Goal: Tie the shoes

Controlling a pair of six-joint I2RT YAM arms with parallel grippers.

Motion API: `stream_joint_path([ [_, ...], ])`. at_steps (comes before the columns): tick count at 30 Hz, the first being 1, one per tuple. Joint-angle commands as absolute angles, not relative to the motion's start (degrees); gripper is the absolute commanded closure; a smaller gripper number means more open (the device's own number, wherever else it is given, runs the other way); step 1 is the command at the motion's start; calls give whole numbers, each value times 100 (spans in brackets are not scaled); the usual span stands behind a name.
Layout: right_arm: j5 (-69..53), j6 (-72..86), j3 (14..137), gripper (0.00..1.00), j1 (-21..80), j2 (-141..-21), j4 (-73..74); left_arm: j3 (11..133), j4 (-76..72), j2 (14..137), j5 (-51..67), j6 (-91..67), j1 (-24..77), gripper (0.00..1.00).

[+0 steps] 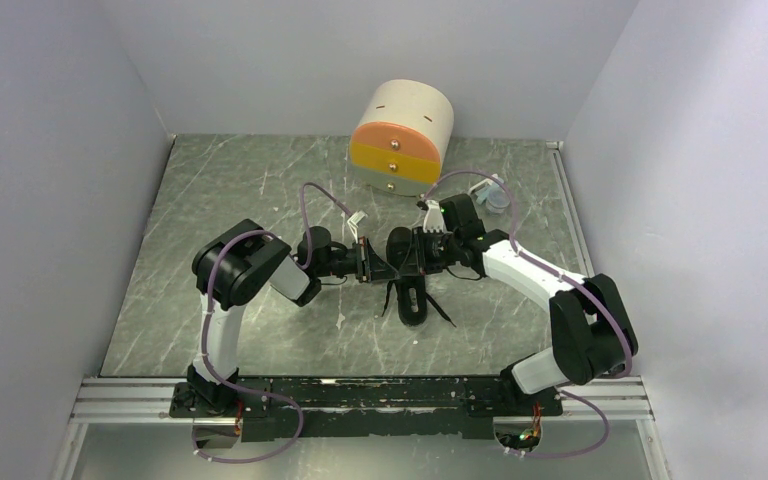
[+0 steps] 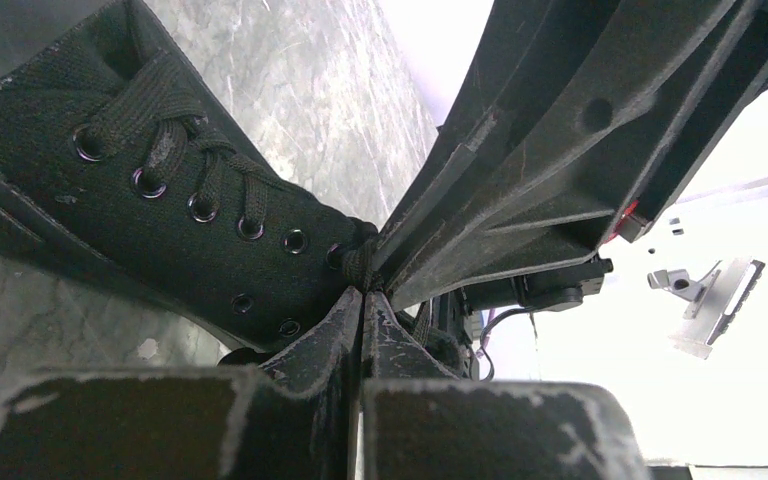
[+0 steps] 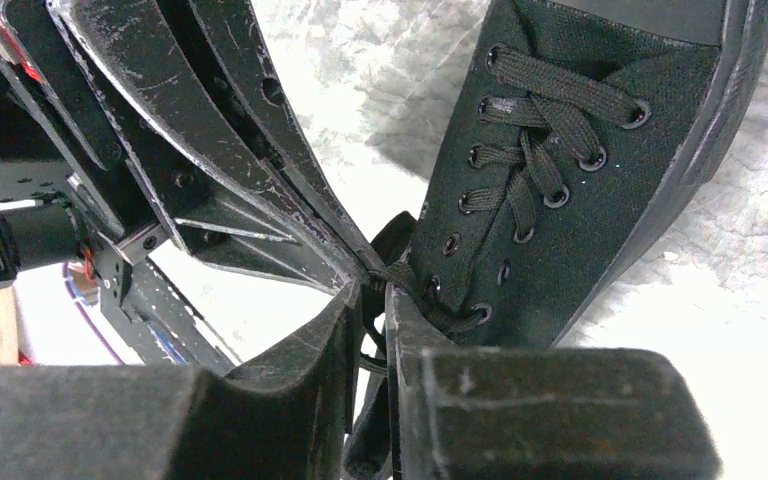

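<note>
Grey marbled surface (image 1: 210, 200) is walled by pale panels; one shoe (image 1: 412, 300) is set at its centre, between two claws. The laces (image 2: 210, 170) are pinched at the top eyelets by the clenched left claw (image 2: 363, 295) and by the nearly closed right claw (image 3: 375, 290). The shoe is judged light and soft, its laces limp and thin, best taken near their ends. One drawer box (image 1: 402, 137) is counted behind.

Matt cloth shoe (image 2: 40, 140), glossy eyelets (image 2: 295, 241)
</note>
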State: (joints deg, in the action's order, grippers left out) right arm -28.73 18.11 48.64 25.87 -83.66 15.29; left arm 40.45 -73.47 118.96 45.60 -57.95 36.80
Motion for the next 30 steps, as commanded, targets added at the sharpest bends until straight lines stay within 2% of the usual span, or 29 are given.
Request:
stream_joint_path([
  [1,-2683,1886,4794,87,2612,-8383,1295,4122,-8260,11884,4720,-5877,3653,95],
  [5,-2663,1892,4810,100,2617,-8339,1250,4131,-8184,11844,4768,-5843,3649,95],
  [6,-2663,1914,4785,100,2611,-8288,1198,4131,-8125,11813,4780,-5809,3641,93],
  [12,-2625,2109,4627,100,2608,-8085,1011,4042,-6813,11168,4671,-5017,3634,62],
  [13,-2606,2128,4605,100,2604,-8083,1006,4024,-6495,11027,4630,-4830,3634,50],
  [14,-2586,2144,4589,100,2607,-8071,995,4005,-6199,10879,4578,-4650,3624,44],
  [19,-2567,2150,4545,100,2597,-8034,960,3751,-5062,10182,4227,-4029,3583,37],
  [26,-2556,2162,4536,100,2585,-8068,936,3661,-3468,9356,3429,-3397,3959,36],
  [30,-2568,2184,4516,100,2582,-8025,888,3688,-3625,9549,3278,-3708,4370,33],
])
